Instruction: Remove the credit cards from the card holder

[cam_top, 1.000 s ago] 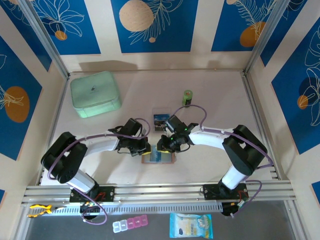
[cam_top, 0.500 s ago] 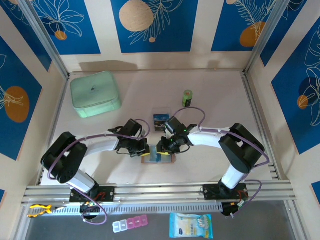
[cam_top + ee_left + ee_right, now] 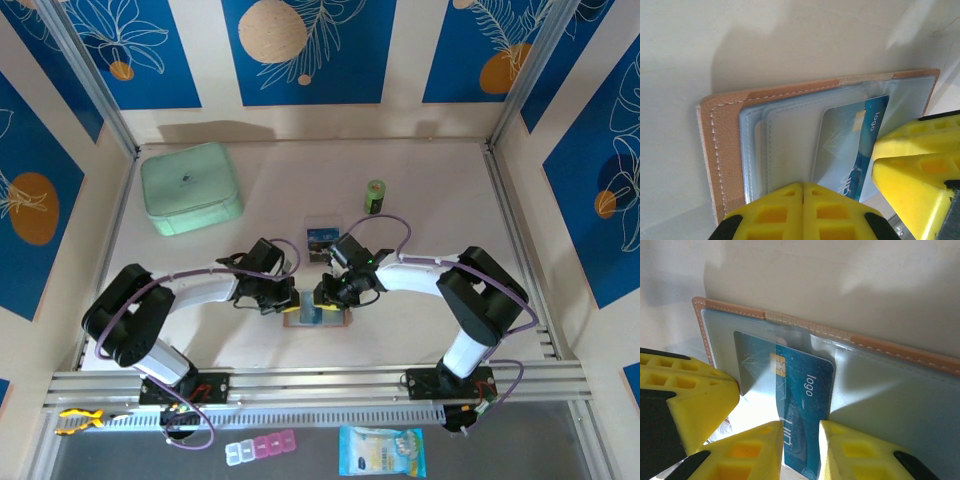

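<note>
From my remote station: the card holder [image 3: 317,316] lies open and flat near the middle of the table's near edge, tan border up and clear pockets showing. The left gripper [image 3: 290,298], its yellow fingers [image 3: 775,212] almost fully closed, most likely pinches the near edge of the holder's left-hand pockets [image 3: 785,145]. The right gripper [image 3: 800,455] has its jaws only narrowly parted, one fingertip [image 3: 757,450] at each side of the blue card [image 3: 802,390], which sticks partway out of its pocket; I cannot tell whether they pinch it or merely rest on it. A second card [image 3: 320,240] lies on the table just beyond the holder, a mint-green case [image 3: 190,187] toward the far left corner.
</note>
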{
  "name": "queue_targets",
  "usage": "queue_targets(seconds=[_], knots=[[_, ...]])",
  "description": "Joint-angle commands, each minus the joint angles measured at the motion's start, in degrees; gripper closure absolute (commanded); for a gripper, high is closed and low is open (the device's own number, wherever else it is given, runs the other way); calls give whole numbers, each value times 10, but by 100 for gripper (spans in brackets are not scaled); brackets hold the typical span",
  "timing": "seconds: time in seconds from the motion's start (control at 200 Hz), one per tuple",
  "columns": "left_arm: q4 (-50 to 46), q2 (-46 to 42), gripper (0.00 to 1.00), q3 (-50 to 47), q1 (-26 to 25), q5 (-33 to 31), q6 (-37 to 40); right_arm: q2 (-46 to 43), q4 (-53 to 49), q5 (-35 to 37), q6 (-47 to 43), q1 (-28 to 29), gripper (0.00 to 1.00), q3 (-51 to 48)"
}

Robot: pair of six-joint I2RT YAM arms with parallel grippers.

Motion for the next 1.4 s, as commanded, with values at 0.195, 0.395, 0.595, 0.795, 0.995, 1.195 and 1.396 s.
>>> queue_targets(seconds=[0.195, 0.395, 0.595, 0.795, 0.995, 1.195, 1.396], knots=[[-26, 11, 100, -5, -6, -11, 6, 6, -11, -4, 12, -2, 70, -12], [-27, 14, 100, -4, -6, -10, 5, 2, -23, 3, 12, -2, 69, -9], [-27, 14, 100, -2, -7, -10, 5, 3, 26, -39, 24, -2, 70, -20], [-28, 14, 100, -2, -7, -11, 5, -12, 41, -50, 32, -3, 74, -25], [-29, 14, 100, -2, -7, -12, 4, -19, 44, -54, 34, -4, 79, -28], [-32, 14, 100, -1, -7, -12, 4, -24, 50, -54, 32, -6, 83, -36], [-33, 14, 100, -1, -7, -14, 4, -44, 35, -42, 21, -15, 85, -51]])
